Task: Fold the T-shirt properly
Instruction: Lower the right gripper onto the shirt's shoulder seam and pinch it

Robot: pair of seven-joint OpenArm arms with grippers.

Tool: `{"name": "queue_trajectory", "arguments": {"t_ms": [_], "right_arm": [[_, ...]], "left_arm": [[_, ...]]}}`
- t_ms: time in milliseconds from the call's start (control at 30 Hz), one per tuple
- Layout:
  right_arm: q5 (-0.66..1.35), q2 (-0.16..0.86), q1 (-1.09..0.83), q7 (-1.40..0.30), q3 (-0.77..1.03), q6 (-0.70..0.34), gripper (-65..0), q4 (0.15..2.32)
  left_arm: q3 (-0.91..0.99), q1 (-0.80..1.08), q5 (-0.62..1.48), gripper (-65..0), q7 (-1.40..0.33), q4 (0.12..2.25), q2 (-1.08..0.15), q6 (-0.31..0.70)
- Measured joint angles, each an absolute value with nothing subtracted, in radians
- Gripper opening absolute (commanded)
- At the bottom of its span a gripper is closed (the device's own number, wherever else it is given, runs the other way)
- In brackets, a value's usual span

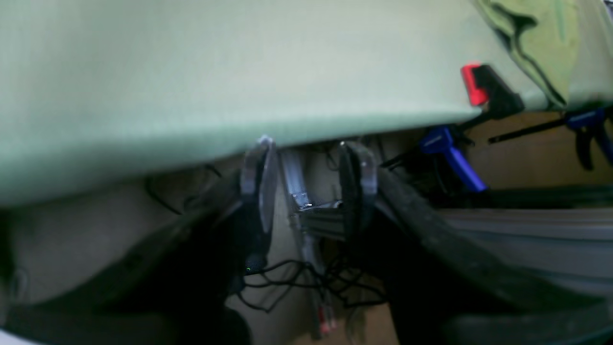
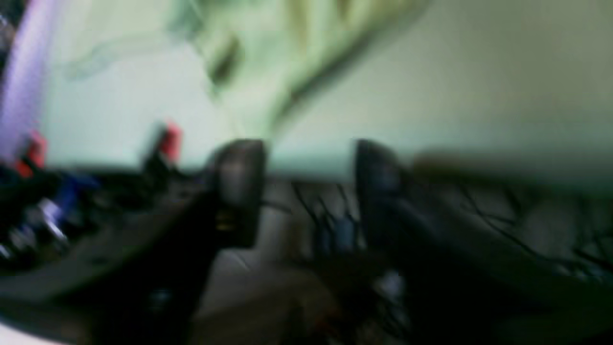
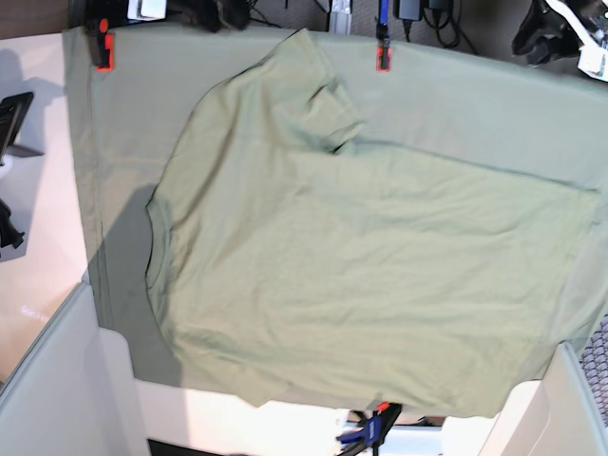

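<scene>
Both claws released, shirt spread on the cloth.

I see the T-shirt lying flat across the green tablecloth, one sleeve reaching the far edge by an orange clamp. My left gripper hangs past the cloth's edge, jaws parted and empty; my right gripper, blurred, is parted too.

Pale sage-green cotton T-shirt: matt, soft knit, faintly creased. Larger green tablecloth over my table: matt woven cloth, smooth. Orange-and-black clamps: hard plastic, slight sheen. My left claw: black opaque fingers with dark matt pads.
</scene>
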State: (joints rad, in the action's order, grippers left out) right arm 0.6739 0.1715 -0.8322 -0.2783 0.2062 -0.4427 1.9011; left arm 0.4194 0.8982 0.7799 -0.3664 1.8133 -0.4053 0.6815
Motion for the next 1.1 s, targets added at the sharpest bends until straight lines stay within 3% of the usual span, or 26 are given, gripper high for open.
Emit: {"name": "queue_trajectory", "arguments": {"t_ms": [233,467,733,1100], "right_arm": [[0.685,0.047,-0.667,-0.372,0.207,-0.433,-25.8,1.899],[0.631,-0.067,-0.64,-0.41,0.207,-0.321,-25.8,1.859],[0.612,-0.117,-0.651,-0.428,0.208,-0.245,-25.8,1.848],[0.619,-0.146,-0.619,-0.397,0.152,-0.25,-25.8,1.771]], "left_arm": [[0.419,0.906,0.78,-39.4,-0.366,1.814,-0.46,0.681],[0.419,0.909,0.805,-39.4,-0.366,1.814,-0.501,0.682],[0.419,0.908,0.804,-39.4,-0.366,1.814,-0.527,0.682],[0.418,0.897,0.816,-39.3,-0.359,1.814,-0.54,0.682]]}}
